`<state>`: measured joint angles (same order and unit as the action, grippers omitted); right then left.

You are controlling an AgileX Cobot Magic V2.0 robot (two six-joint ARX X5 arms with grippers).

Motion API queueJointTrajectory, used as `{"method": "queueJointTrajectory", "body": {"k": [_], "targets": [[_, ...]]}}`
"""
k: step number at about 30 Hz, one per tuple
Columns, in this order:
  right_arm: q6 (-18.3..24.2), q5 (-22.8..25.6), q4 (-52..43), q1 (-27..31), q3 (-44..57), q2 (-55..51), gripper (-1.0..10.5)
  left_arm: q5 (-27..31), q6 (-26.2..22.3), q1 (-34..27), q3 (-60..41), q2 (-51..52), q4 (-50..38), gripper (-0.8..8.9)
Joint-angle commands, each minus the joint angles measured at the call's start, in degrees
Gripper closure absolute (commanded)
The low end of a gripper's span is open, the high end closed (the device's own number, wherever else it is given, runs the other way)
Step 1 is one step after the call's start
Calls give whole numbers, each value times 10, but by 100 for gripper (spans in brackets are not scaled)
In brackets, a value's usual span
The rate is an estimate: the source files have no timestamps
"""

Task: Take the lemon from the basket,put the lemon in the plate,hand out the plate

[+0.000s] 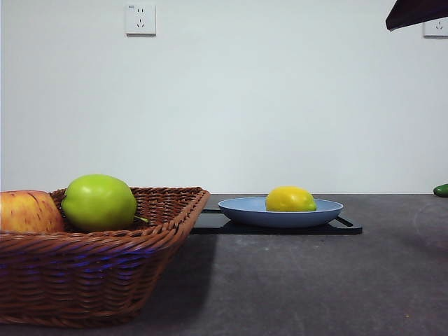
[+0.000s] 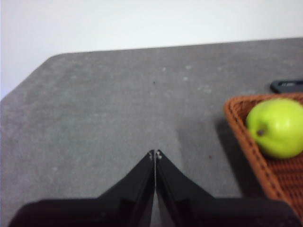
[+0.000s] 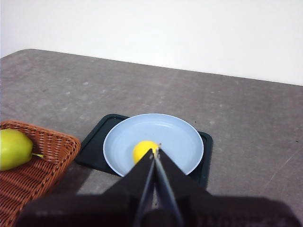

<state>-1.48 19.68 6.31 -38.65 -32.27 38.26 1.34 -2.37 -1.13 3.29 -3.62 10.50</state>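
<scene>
**Lemon on plate; hand-out still to do**

Front view: the lemon [image 1: 290, 199] lies in the plate [image 1: 280, 212], roughly centred, with nothing touching it. The plate sits on a black tray [image 1: 348, 227], which lies just beside the basket [image 1: 98, 280]. The basket holds a green apple [image 1: 99, 203] and a red-yellow apple [image 1: 28, 212] next to it; no lemon is left inside. A dark arm tip [image 1: 416, 12] shows high up, well apart from the plate. A small green thing at the far edge, away from the plate, is too cut off to identify.

Left wrist view: the left gripper [image 2: 155, 154] has its jaws pressed together and holds nothing. It hangs over bare table [image 2: 118, 104] on the basket's [image 2: 279, 179] outer side, the side away from the plate. The green apple [image 2: 277, 126] is in the basket corner. This arm is moving.

Right wrist view: the right gripper [image 3: 155, 151] has its jaws pressed together, empty, higher than the plate [image 3: 170, 132] but well short of it and not in contact with it. The lemon [image 3: 142, 149] rests in the plate, partly hidden behind the jaw tips. The tray [image 3: 94, 146] lies under the plate, near the basket [image 3: 45, 165].

Progress, by judgement: taking the lemon out and setting it in the plate look done. What remains is handing out the plate; its rim is not yet gripped.
</scene>
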Motion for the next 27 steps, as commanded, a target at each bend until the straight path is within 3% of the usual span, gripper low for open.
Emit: {"method": "queueJointTrajectory", "body": {"k": [1,27], "targets": [[3,2,-7,-4,-7,2,943,0,-6,-2,-15,14,-22,805],[3,2,-7,-4,-7,2,943,1,-8,-3,-24,35,11,805]]}}
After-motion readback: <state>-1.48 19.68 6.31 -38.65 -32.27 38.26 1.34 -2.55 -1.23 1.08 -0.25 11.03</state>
